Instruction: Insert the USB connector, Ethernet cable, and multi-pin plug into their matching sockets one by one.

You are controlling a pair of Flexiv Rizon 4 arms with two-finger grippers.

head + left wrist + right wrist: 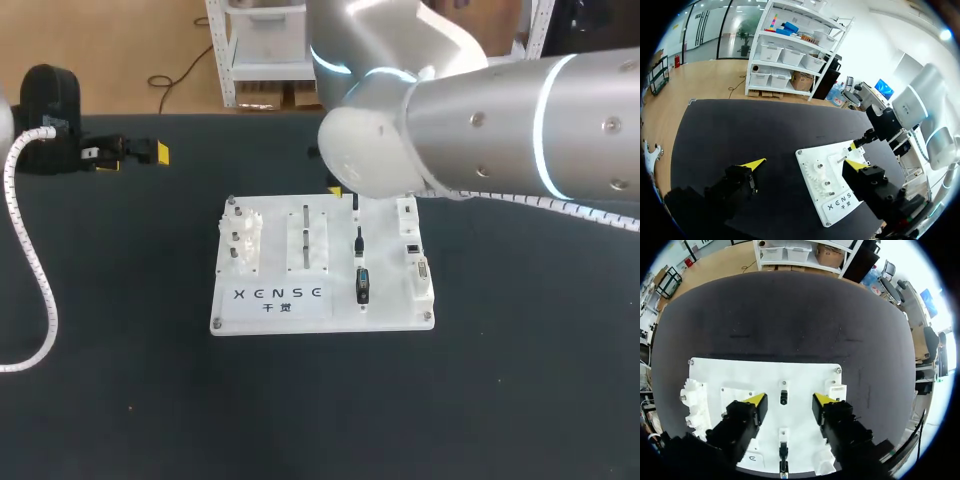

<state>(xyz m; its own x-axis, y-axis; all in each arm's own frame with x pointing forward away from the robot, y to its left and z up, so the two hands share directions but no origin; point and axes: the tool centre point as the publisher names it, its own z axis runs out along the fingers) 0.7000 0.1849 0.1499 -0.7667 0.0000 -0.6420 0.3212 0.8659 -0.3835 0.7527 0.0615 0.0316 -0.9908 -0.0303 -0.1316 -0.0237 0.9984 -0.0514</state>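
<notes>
A white board (275, 310) is laid flat on the dark table (120, 380), near its middle. A cluster of white gears (243, 232) is mounted on the board's left part, and a white socket block (415, 270) is fixed along its right edge. Just beside that block, three connectors are seated in a single row of holders. The USB connector (355, 207) is at the far end, the Ethernet cable (358, 240) is in the middle, and the multi-pin plug (363, 285) is nearest the printed edge. All three are kept apart from the socket block. The right arm (500, 120) is extended over the far right portion of the board, so that its gripper is largely hidden in the head view. In the right wrist view, the right gripper (789, 401) is seen above the board with its fingers spread apart. The USB connector (784, 397) is located in the gap between the yellow tips and is touched by neither. The Ethernet cable (783, 449) is seen under the gripper, and the socket block (836, 390) lies just beside one finger. The left gripper (133, 158) is held well apart from the board, over the table's far left area. Its fingers are likewise spread wide, and nothing is held between them.
</notes>
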